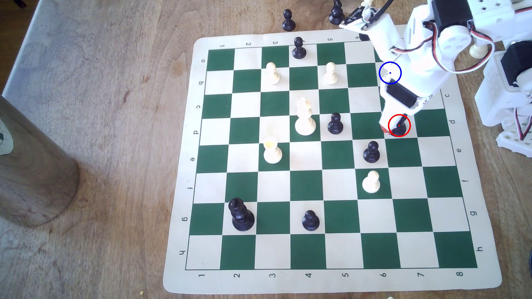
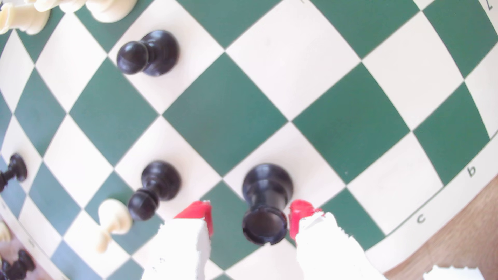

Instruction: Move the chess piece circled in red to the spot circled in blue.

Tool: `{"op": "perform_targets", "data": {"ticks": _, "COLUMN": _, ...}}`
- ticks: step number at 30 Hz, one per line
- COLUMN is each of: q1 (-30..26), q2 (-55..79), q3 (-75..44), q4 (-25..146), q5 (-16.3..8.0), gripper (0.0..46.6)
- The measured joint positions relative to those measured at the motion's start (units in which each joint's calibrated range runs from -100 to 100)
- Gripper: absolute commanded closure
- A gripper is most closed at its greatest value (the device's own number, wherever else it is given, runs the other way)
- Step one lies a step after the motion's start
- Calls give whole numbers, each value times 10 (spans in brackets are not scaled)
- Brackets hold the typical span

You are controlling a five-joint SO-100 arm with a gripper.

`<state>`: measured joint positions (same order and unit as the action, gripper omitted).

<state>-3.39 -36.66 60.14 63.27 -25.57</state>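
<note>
Two red-tipped fingers (image 2: 297, 215) of your gripper (image 2: 249, 219) stand apart around the black rook (image 2: 265, 204) in the wrist view. One red pad sits just beside the turret top; the other stands off it with green board showing in the gap. The rook is upright on a cream square of the chess mat (image 2: 223, 113), its wide base flat on the surface.

In the exterior view the rook (image 1: 399, 128) sits inside the red ring on the d row, near the 3 o'clock side of the board. The gripper (image 1: 392, 128) reaches down onto it from the white arm (image 1: 414, 57).

From the rook, a black pawn (image 1: 371, 152) stands at about 8 o'clock, one row over. Another black pawn (image 1: 335, 123) stands at 9 o'clock, beside the tall white piece (image 1: 305, 118). A white pawn (image 1: 371, 182) lies farther along at 7 o'clock.

At 12 o'clock from the rook, the blue ring (image 1: 390, 72) marks the target spot, though the arm covers the square beneath it there.

Far across the board at about 8 o'clock stands the black king (image 1: 240, 215), with a black pawn (image 1: 310, 220) near it. The mat lies on a wooden table (image 1: 100, 86).
</note>
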Motion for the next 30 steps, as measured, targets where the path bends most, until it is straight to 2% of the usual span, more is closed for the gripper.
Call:
{"op": "perform_targets", "data": {"ticks": 2, "q1": 0, "q2": 2, "q3": 0, "q4": 0, "q5": 0, "gripper": 337}}
{"op": "perform_targets", "data": {"ticks": 5, "q1": 1, "q2": 10, "q3": 0, "q4": 0, "q5": 0, "gripper": 388}}
{"op": "perform_targets", "data": {"ticks": 7, "q1": -1, "q2": 13, "q3": 0, "q4": 0, "q5": 0, "gripper": 428}}
{"op": "perform_targets", "data": {"ticks": 8, "q1": -3, "q2": 14, "q3": 1, "q4": 0, "q5": 0, "gripper": 464}}
{"op": "perform_targets", "data": {"ticks": 21, "q1": -15, "q2": -6, "q3": 9, "q4": 19, "q5": 4, "gripper": 464}}
{"op": "perform_targets", "data": {"ticks": 25, "q1": 18, "q2": -44, "q3": -33, "q4": 84, "q5": 17, "gripper": 464}}
{"op": "perform_targets", "data": {"ticks": 30, "q1": 66, "q2": -74, "q3": -148, "q4": 192, "q5": 39, "gripper": 464}}
